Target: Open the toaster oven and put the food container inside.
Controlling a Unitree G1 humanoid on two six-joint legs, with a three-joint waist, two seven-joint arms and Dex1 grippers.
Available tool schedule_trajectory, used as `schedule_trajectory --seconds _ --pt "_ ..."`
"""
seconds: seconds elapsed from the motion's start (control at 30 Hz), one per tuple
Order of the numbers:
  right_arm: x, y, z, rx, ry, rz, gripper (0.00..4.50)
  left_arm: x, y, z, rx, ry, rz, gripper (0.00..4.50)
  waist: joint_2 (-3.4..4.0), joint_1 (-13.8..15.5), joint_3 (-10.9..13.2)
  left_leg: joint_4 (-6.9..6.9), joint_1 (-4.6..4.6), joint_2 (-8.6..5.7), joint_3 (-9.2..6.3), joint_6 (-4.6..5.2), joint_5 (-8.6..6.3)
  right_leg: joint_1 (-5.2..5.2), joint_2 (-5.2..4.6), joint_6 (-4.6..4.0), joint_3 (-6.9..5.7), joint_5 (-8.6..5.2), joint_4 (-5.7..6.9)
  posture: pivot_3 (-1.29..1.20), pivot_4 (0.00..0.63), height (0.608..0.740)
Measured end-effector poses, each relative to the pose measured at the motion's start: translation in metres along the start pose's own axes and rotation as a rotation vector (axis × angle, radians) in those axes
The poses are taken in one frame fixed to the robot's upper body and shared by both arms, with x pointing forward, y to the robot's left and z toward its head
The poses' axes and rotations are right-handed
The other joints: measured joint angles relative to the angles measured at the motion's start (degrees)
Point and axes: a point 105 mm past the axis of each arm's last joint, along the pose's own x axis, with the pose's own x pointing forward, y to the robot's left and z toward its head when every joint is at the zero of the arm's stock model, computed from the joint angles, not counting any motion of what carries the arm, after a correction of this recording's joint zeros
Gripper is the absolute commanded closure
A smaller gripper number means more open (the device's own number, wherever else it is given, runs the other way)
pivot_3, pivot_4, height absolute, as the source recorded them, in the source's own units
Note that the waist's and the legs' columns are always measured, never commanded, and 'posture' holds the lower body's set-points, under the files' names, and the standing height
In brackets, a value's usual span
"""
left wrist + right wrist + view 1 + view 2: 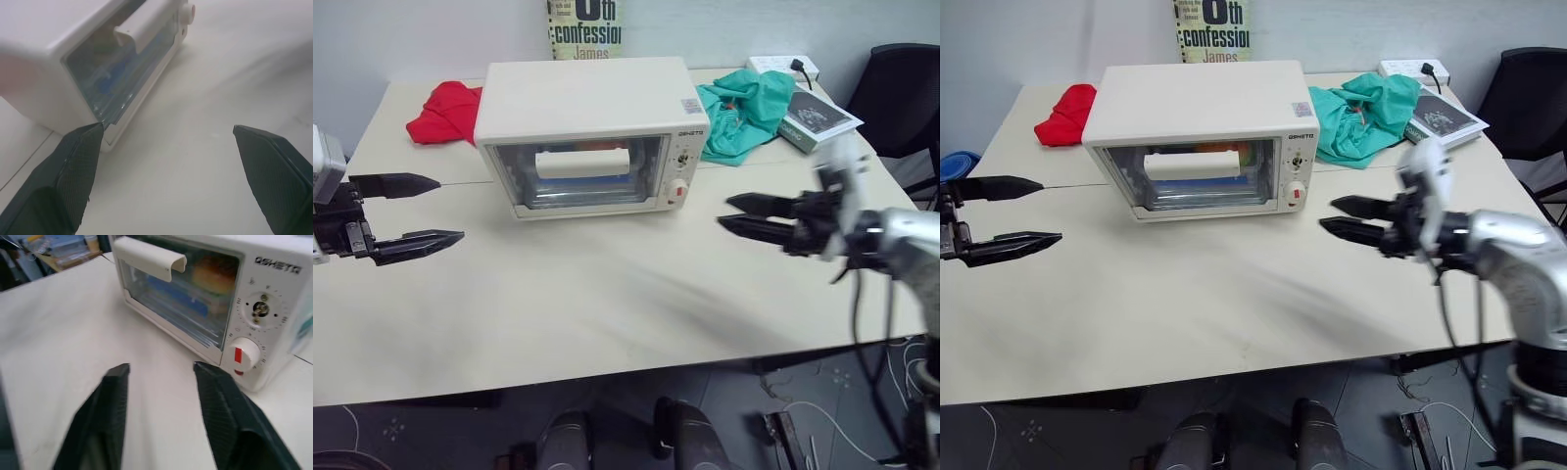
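Toaster oven (587, 117) mid-table w/ door shut, food container (195, 296) inside behind glass; left gripper (423, 209) wide open, empty, left of oven; right gripper (744, 216) partly open, empty, right of oven.

I see the oven (582, 103) as smooth cream casing with a glossy glass door, the table (607, 294) matt and pale, a red cloth (443, 111) and green cloth (744, 113) soft, crumpled.
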Motion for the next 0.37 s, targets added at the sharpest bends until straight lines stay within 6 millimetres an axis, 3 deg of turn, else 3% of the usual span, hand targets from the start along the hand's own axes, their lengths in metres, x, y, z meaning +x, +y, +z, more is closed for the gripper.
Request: schedule_trajectory --seconds 0.13,0.2,0.37 --pt "-0.031 0.002 0.024 0.013 -0.025 0.004 0.09 -0.001 0.002 0.001 0.006 -0.013 0.000 0.00 0.00 0.0 0.0 0.01 0.05 0.04 0.02 -0.01 0.01 0.00 0.00 0.00 0.00 0.00 -0.16 0.00 0.150 0.740" --pt "-0.040 -0.001 0.029 0.005 -0.030 -0.024 0.02 -0.002 0.005 0.002 0.004 -0.025 0.005 0.00 0.00 -0.2 0.0 0.02 0.09 0.06 0.06 -0.01 0.01 0.00 0.00 0.00 0.01 0.00 -0.11 0.00 0.150 0.740" --pt "-0.039 -0.005 0.022 0.003 -0.039 -0.054 0.02 -0.001 0.012 0.010 0.016 -0.058 0.003 0.00 0.01 -0.1 0.0 0.02 0.09 0.06 0.10 -0.04 0.02 -0.02 0.00 0.00 0.02 0.00 -0.07 0.00 0.150 0.740"
